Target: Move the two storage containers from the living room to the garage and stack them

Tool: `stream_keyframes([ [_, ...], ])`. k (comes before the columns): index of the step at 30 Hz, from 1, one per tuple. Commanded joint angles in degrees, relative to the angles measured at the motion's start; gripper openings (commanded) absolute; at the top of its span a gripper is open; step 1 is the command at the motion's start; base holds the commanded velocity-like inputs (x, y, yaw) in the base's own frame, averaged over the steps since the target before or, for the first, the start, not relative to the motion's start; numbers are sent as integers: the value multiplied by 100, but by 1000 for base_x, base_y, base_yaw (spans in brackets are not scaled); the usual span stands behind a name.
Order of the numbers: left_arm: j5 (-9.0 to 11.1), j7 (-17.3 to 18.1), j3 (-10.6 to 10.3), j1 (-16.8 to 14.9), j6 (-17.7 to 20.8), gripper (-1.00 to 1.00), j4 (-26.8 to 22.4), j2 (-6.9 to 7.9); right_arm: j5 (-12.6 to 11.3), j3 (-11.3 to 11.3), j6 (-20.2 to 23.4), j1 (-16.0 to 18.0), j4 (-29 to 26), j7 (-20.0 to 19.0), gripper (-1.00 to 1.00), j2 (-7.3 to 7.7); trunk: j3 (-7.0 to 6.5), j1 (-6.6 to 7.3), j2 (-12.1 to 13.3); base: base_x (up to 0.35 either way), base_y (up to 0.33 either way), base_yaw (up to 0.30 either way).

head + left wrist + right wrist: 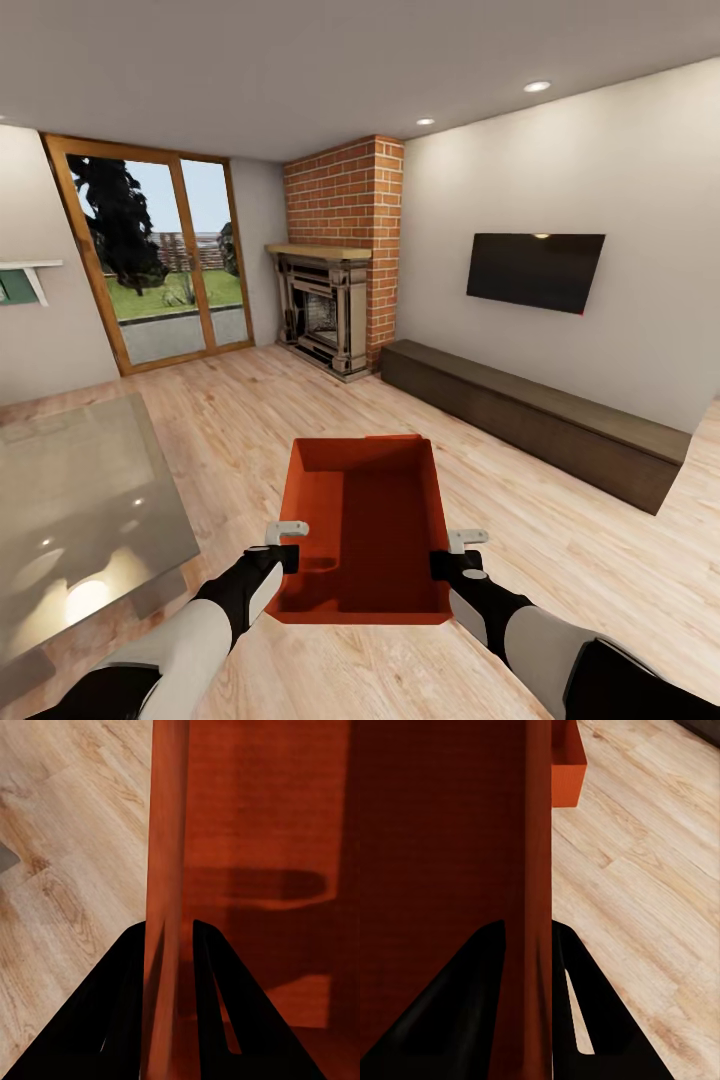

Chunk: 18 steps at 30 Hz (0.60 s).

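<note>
Overhead, both grippers, left (287, 545) and right (452, 553), pinch opposite walls of one bin (365, 520) held above the plank floor (230, 420). Beyond this bin, a second bin (567, 766) appears at the right wrist. Fireplace (322, 315) and cabinet (530, 420) stand ahead.

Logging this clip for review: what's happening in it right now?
The robot stands in the living room, holding one orange-red storage container in front of it with both arms. The left gripper pinches one side wall, the right gripper the opposite wall. The bin looks empty. Ahead are the brick fireplace, wall TV and glass doors.
</note>
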<state>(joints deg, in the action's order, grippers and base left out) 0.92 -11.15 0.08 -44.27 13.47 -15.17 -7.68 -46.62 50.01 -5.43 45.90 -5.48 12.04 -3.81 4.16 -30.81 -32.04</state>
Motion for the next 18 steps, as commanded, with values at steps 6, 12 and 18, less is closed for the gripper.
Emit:
stream_keyframes([
  [6, -83, -212, 12, -3, 51, -100, -4, 13, -7, -32, -37, 7, 3, 32, -100, 161, 11, -2, -10, 0, 0, 0],
  [12, -83, -212, 14, -3, 51, -100, -4, 13, -13, -34, -37, 7, 3, 34, -100, 161, 11, -2, -10, 0, 0, 0],
  [18, -83, -212, 14, -3, 51, -100, -4, 13, -14, -34, -39, 8, 3, 35, -100, 161, 1, -2, -10, 0, 0, 0],
])
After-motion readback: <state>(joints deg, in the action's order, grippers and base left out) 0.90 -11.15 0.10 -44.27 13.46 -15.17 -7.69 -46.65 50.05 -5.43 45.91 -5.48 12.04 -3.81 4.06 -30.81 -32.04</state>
